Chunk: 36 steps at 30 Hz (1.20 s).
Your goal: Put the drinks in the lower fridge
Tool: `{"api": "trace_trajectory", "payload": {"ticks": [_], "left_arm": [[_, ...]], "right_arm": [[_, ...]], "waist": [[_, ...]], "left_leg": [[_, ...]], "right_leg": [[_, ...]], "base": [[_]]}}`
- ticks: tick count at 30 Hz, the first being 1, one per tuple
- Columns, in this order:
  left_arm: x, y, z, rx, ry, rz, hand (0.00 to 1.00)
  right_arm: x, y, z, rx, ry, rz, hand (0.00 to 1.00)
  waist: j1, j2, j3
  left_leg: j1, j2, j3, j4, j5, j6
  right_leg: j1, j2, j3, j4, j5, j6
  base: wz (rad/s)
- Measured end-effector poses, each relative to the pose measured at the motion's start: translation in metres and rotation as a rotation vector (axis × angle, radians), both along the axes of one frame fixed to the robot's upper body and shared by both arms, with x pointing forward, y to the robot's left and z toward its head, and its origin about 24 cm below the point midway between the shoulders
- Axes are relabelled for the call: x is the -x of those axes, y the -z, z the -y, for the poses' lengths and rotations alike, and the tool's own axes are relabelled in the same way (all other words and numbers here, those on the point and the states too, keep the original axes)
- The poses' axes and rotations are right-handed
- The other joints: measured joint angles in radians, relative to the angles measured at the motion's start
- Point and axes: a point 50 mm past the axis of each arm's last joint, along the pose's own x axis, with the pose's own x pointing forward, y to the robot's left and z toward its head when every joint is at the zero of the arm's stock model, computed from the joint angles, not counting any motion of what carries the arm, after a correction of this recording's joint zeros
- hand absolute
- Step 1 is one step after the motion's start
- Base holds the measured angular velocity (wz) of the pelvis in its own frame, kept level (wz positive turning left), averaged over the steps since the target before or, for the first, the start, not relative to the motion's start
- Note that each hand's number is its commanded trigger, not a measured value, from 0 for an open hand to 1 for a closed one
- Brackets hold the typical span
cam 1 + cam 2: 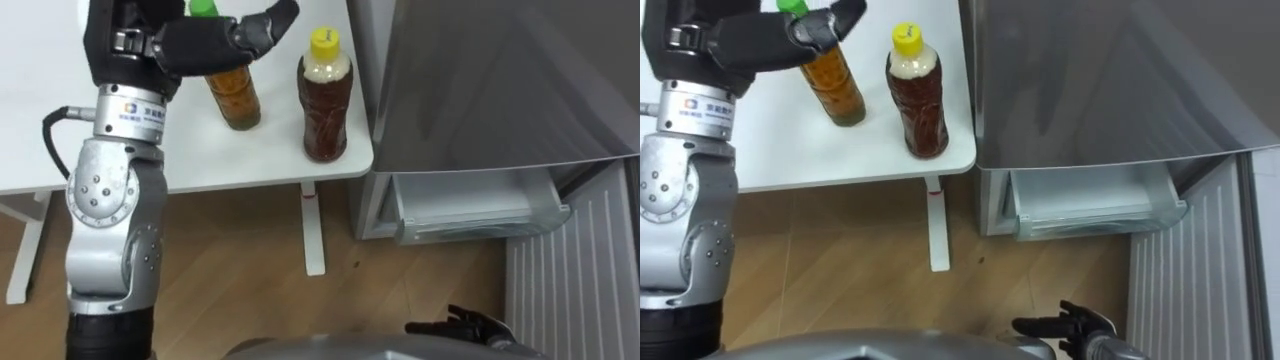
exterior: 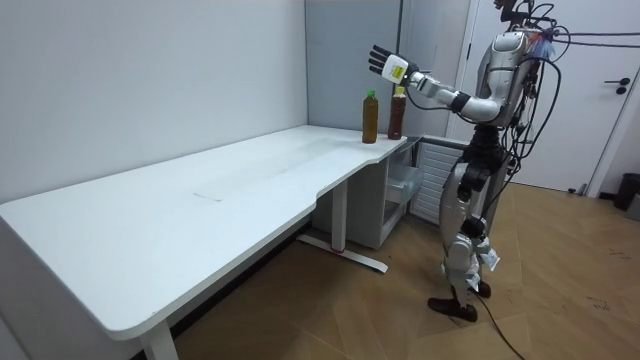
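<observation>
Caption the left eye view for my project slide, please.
Open left robot hand hovers over the green-capped bottle, beside the yellow-capped bottle, on the white table by the open lower fridge.

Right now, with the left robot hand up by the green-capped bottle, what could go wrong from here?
1. The left robot hand is open well above the green-capped bottle, not around its body; a sideways brush on the way down could tip it.
2. The yellow-capped bottle stands close beside it, near the table edge; a knock could send it off onto the floor.
</observation>
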Motion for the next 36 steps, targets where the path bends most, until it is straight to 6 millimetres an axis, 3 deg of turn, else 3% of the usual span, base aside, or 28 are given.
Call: {"api": "trace_trajectory", "payload": {"ticks": [11,20,36], "left_arm": [[0.0,0.002,0.004,-0.019,0.053,-0.018,0.0],[-0.001,0.006,0.017,-0.023,0.121,-0.037,0.0],[-0.001,0.016,0.024,-0.032,0.177,-0.094,0.0]], "right_arm": [[0.001,0.0,0.0,-0.004,0.002,-0.005,0.0],[-0.001,-0.001,0.004,0.018,-0.001,0.002,0.0],[-0.003,-0.001,0.004,0.019,-0.01,0.004,0.0]], "waist": [[0.0,0.002,0.0001],[0.0,0.023,0.0016],[0.0,0.015,0.0011]], "left_leg": [[0.0,0.0,0.0,0.001,0.0,0.0],[-0.003,0.001,0.0,0.0,0.0,0.0],[-0.005,0.001,0.009,-0.003,0.0,0.0]], "right_leg": [[0.0,0.0,0.003,0.0,0.0,0.0],[-0.003,0.0,0.003,0.001,0.0,0.0],[-0.013,0.0,0.015,0.004,0.0,0.0]], "base": [[0.0],[0.0],[-0.01]]}}
